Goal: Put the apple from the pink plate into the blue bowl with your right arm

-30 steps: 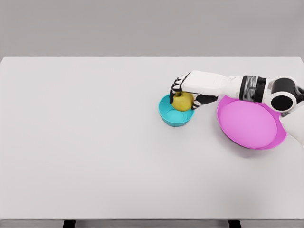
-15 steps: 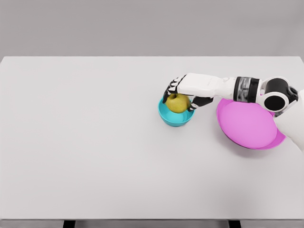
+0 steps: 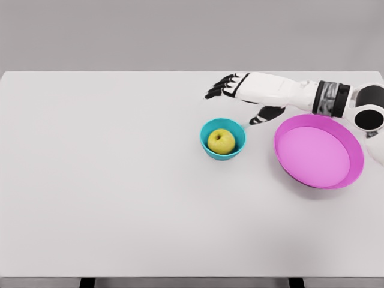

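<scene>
Yellow-green round apple (image 3: 221, 141) sits inside the small teal-blue round bowl (image 3: 206, 144), resting on its bottom, nothing touching it. The bowl stands on the white flat desk (image 3: 120, 180) right of centre, nearer the far edge than the near one. Large pink round plate (image 3: 318, 152) lies near the right edge of the desk, just beside the bowl but apart from it, holding nothing. Right hand (image 3: 240, 96), white with black fingers (image 3: 217, 90), hovers above and behind the bowl, fingers spread apart and gripping nothing; the thumb (image 3: 264, 115) points down toward the gap between bowl and plate. The white forearm with a black wrist band (image 3: 329, 98) crosses over the plate's far rim and hides a small bit of it; the elbow joint is cut off at the right picture edge. Whether the thumb tip touches the desk is hard to tell. Left arm is out of view.
</scene>
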Robot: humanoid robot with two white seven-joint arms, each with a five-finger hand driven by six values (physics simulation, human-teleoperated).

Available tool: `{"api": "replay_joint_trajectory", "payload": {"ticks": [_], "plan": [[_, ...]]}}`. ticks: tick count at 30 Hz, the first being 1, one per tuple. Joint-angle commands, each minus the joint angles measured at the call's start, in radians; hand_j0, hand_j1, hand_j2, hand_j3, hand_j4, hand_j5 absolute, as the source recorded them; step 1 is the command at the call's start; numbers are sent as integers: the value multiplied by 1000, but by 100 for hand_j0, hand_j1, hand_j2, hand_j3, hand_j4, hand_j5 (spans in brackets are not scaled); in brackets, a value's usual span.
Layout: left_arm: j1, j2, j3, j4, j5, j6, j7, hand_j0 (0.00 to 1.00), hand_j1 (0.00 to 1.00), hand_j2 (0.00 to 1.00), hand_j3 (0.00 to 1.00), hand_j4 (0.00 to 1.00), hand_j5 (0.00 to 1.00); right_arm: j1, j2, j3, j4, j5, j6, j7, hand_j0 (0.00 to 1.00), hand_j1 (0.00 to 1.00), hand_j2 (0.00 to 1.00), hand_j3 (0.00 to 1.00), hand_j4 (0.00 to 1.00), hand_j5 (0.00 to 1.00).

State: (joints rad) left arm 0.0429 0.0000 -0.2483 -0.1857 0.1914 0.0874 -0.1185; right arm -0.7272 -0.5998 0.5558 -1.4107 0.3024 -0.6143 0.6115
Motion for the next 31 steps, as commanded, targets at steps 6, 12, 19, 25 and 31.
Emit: {"api": "replay_joint_trajectory", "payload": {"ticks": [6, 12, 19, 25, 31], "plan": [[0, 0, 0, 0, 0, 0, -1, 100, 100, 100, 100, 100, 100, 94, -159, -223, -16, -72, 3, -1, 100, 100, 100, 100, 100, 100], [0, 0, 0, 0, 0, 0, -1, 100, 100, 100, 100, 100, 100, 138, -167, -232, 27, -71, 3, -1, 100, 100, 100, 100, 100, 100], [0, 0, 0, 0, 0, 0, -1, 100, 100, 100, 100, 100, 100, 279, -158, -382, 27, -71, 3, -1, 100, 100, 100, 100, 100, 100], [0, 0, 0, 0, 0, 0, -1, 100, 100, 100, 100, 100, 100, 304, -158, -382, 22, -71, 3, -1, 100, 100, 100, 100, 100, 100], [0, 0, 0, 0, 0, 0, 0, 100, 100, 100, 100, 100, 100, 308, -146, -382, 35, -69, 3, -1, 100, 100, 100, 100, 100, 100]]}}
